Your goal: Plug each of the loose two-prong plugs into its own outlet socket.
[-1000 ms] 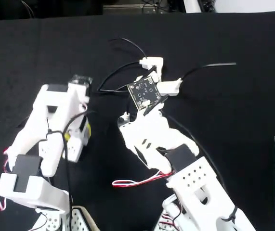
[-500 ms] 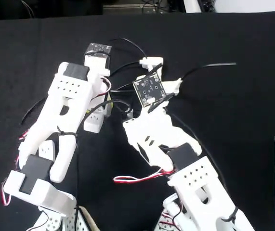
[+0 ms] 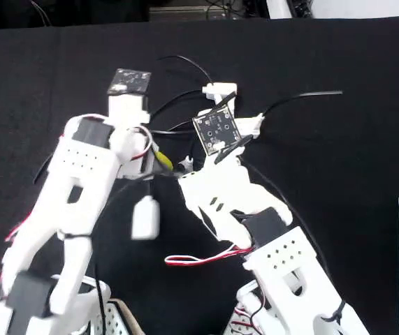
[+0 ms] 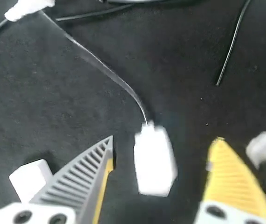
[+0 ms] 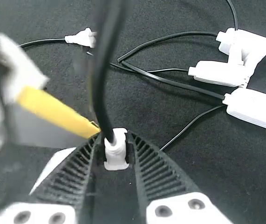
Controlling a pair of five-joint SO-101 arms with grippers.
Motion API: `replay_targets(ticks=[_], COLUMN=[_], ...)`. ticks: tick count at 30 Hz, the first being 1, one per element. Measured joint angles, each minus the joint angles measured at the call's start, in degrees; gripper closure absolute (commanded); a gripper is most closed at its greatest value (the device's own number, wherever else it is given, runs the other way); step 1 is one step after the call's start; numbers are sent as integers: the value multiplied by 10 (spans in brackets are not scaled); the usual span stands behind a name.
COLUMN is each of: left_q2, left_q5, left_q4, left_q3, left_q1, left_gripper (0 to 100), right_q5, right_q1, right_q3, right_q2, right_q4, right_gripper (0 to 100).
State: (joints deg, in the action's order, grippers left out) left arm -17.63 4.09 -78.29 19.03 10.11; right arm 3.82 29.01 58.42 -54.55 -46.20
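1. Right gripper (image 5: 115, 140), with black ribbed fingers (image 5: 156, 172), is clamped on a small white two-prong plug (image 5: 115, 156). A black cord (image 5: 105, 70) rises straight out of the plug's top. In the high view this grip sits just above the middle of the frame.
2. Left gripper (image 4: 164, 141) stands wide open, its grey ribbed fingers (image 4: 84, 179) faced with yellow. A white rectangular block (image 4: 153, 156) on a thin pale cable (image 4: 100, 65) lies between them, blurred, and appears to touch neither finger.
3. In the high view that block shows left of centre, beside the left arm's white links.
4. Three white plastic cord ends (image 5: 216, 72) lie close together on black cords. In the high view they are at top centre, just beyond the right wrist. Whether each is a socket or a plug cannot be told.
5. Another small white loose plug (image 5: 84, 37) on a black cord lies apart from them on the black cloth table (image 3: 367, 56).
6. Marks on the dark square circuit board (image 3: 216, 132) atop the right wrist are too small to read.
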Motion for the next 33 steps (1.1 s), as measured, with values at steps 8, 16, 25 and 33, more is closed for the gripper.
replay_targets(ticks=[8,16,25,33], left_q2=[-84,-91,-91,-91], left_q5=[-50,-125,-135,-136], left_q4=[4,91,257,431], left_q3=[73,221,404,458], left_q1=[-61,-63,-16,-4], left_gripper=[643,643,773,797], right_q5=[0,0,0,0], right_q1=[0,0,0,0], right_q3=[0,0,0,0], right_q2=[0,0,0,0], right_q4=[0,0,0,0], right_gripper=[986,986,986,986])
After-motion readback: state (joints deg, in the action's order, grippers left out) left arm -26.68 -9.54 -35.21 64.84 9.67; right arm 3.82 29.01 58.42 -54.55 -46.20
